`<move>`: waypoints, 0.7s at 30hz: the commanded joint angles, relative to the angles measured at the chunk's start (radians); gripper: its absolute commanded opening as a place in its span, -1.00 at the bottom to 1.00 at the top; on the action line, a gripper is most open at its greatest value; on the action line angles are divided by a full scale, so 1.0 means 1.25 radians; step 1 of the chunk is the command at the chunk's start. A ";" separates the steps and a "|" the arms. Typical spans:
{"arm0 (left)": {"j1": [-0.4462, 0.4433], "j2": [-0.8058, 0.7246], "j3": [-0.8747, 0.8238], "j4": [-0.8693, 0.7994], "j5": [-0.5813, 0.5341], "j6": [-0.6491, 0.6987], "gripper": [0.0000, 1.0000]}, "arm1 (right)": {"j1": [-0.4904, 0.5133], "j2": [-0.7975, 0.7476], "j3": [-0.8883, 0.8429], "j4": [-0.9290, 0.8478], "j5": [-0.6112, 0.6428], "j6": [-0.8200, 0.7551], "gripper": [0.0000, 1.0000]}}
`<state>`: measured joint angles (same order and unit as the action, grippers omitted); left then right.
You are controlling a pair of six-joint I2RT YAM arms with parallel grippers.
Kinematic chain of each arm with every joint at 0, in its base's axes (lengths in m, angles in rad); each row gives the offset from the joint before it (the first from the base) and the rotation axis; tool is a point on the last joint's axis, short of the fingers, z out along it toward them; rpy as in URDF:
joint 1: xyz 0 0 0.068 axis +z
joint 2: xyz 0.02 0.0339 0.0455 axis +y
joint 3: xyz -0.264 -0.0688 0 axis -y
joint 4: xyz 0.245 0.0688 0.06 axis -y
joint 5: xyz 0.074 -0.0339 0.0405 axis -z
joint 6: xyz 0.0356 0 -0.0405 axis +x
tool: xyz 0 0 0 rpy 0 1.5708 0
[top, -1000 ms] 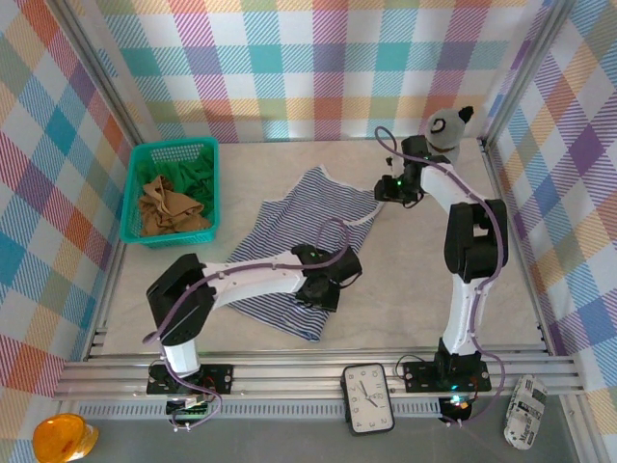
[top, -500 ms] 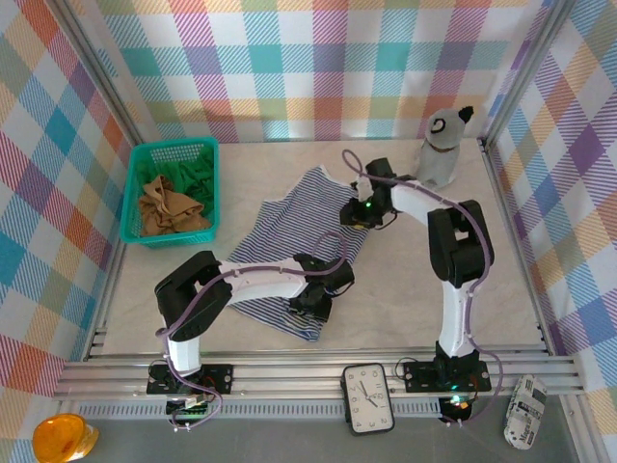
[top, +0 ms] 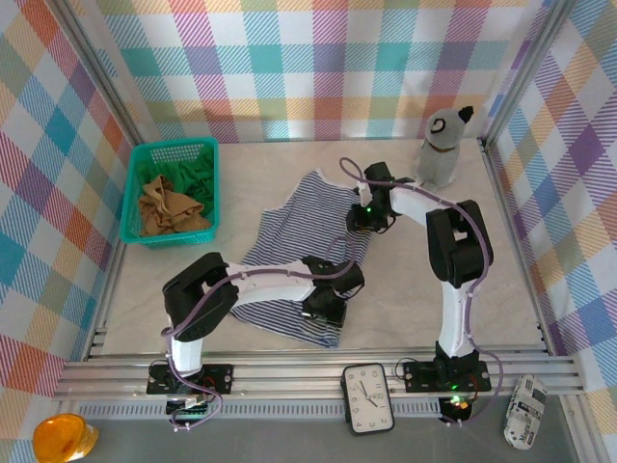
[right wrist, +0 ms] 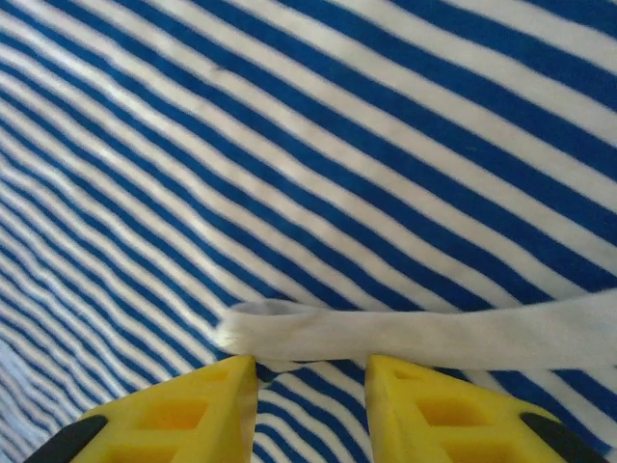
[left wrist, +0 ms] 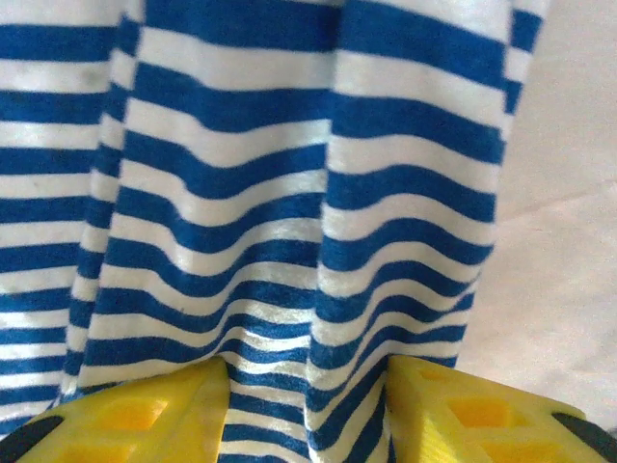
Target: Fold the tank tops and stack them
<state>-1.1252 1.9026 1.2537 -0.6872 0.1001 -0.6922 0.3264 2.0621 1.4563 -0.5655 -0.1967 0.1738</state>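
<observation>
The navy-and-white striped tank top (top: 299, 231) lies spread in the middle of the table. My left gripper (top: 328, 304) is at its near right hem. In the left wrist view the left gripper (left wrist: 308, 371) is part open around a bunched fold of the striped tank top (left wrist: 289, 174), with creases running into the jaws. My right gripper (top: 364, 214) is low over the top's far right edge. In the right wrist view the right gripper (right wrist: 310, 365) is open, and the white trim strap (right wrist: 386, 333) lies just ahead of its fingertips. The tan-brown top (top: 169, 207) and the green top (top: 193, 174) lie crumpled in the basket.
The teal mesh basket (top: 130, 207) stands at the far left. A grey plush toy (top: 442, 145) sits in the back right corner. A clock (top: 367, 397), an orange object (top: 63, 439) and a white device (top: 523, 422) lie beyond the near rail.
My right gripper swung left from the back right onto the striped top's far right edge, its jaws narrowing a little. My left gripper pulled the near hem toward the front right.
</observation>
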 commanded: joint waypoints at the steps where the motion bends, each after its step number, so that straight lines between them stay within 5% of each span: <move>1: -0.026 0.050 0.037 0.037 0.055 -0.024 -0.06 | -0.028 0.009 -0.003 -0.039 0.046 -0.046 -0.28; 13: -0.009 0.024 0.156 -0.053 0.027 -0.004 0.15 | -0.091 -0.027 0.062 -0.024 -0.016 -0.082 -0.19; 17: 0.046 -0.074 0.091 -0.142 -0.020 -0.001 0.16 | -0.082 -0.068 0.044 0.045 -0.137 0.015 -0.07; 21: 0.137 -0.207 -0.047 -0.202 -0.077 -0.007 0.16 | -0.017 -0.091 0.035 0.099 -0.155 0.124 0.00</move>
<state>-1.0317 1.7683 1.2949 -0.7918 0.0872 -0.7063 0.2382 2.0071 1.4998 -0.5224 -0.3031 0.2035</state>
